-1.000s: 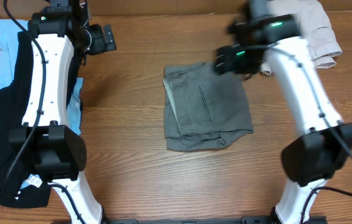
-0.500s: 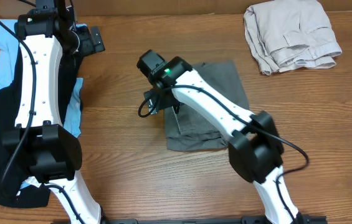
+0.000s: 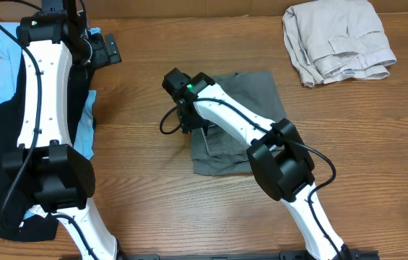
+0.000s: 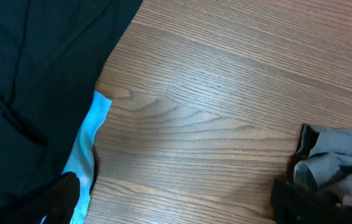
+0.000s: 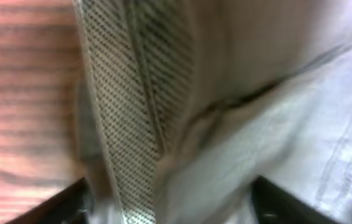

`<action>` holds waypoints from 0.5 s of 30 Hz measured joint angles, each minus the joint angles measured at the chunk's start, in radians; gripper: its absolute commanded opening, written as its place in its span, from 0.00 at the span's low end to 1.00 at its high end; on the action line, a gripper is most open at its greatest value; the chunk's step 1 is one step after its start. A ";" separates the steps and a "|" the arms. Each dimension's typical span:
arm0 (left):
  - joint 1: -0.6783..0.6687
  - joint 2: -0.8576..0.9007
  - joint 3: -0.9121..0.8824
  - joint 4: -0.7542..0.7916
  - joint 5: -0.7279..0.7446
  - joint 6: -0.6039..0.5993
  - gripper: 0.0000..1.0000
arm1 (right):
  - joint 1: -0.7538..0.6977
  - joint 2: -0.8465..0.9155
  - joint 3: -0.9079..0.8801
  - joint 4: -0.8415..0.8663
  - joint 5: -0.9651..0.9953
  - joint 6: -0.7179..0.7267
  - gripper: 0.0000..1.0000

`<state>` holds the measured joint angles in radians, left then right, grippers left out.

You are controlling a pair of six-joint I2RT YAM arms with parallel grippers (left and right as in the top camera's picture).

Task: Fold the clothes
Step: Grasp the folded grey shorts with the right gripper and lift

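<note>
- My right claw (image 3: 189, 121) is down at the left edge of the grey shorts (image 3: 261, 94), which lie folded flat near the middle of the wooden counter (image 3: 146, 188).
- From the right wrist, my 2 fingertips (image 5: 63, 202) sit far apart in the bottom corners. That claw (image 5: 176, 210) is spread wide with cloth under the gap and grips nothing.
- That view is blurred, but it shows the shorts (image 5: 275, 93) filling most of it. Their pale dotted waistband lining (image 5: 119, 106) runs top to bottom beside bare wood on the left.
- From overhead, my right arm (image 3: 240, 126) lies diagonally across the shorts and covers their middle.
- My left claw (image 3: 108, 49) is up at the far left of the counter, well apart from the shorts.
- From the left wrist, those fingers (image 4: 60, 199) also sit at the 2 bottom corners, so this claw (image 4: 176, 211) is open too, with only bare wood under it.
- The same view shows a corner of the shorts (image 4: 341, 165) at the right edge.
- A black garment (image 3: 1, 144) and a light blue one (image 3: 5, 54) are heaped along the left side, under my left arm.
- A beige garment (image 3: 337, 40) lies folded at the far right corner.
</note>
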<state>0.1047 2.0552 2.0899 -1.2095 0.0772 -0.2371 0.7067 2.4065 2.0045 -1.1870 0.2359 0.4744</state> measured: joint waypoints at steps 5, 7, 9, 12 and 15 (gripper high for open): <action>0.000 0.000 0.000 -0.002 0.000 0.000 1.00 | -0.001 0.013 0.006 -0.024 0.035 0.014 0.08; 0.000 0.000 0.000 -0.002 0.000 0.000 1.00 | -0.001 0.013 0.013 -0.032 0.042 0.028 0.04; 0.000 0.000 0.000 -0.002 -0.001 0.000 1.00 | -0.001 0.013 0.018 -0.040 0.043 0.038 0.04; 0.000 0.000 0.000 -0.002 -0.002 0.000 1.00 | -0.008 0.019 0.040 -0.068 0.035 0.046 0.04; 0.000 0.000 0.000 -0.002 -0.003 0.000 1.00 | -0.026 0.027 0.096 -0.141 0.014 0.047 0.04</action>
<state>0.1047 2.0552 2.0899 -1.2118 0.0742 -0.2371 0.6807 2.4340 2.1006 -1.3281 0.2501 0.5213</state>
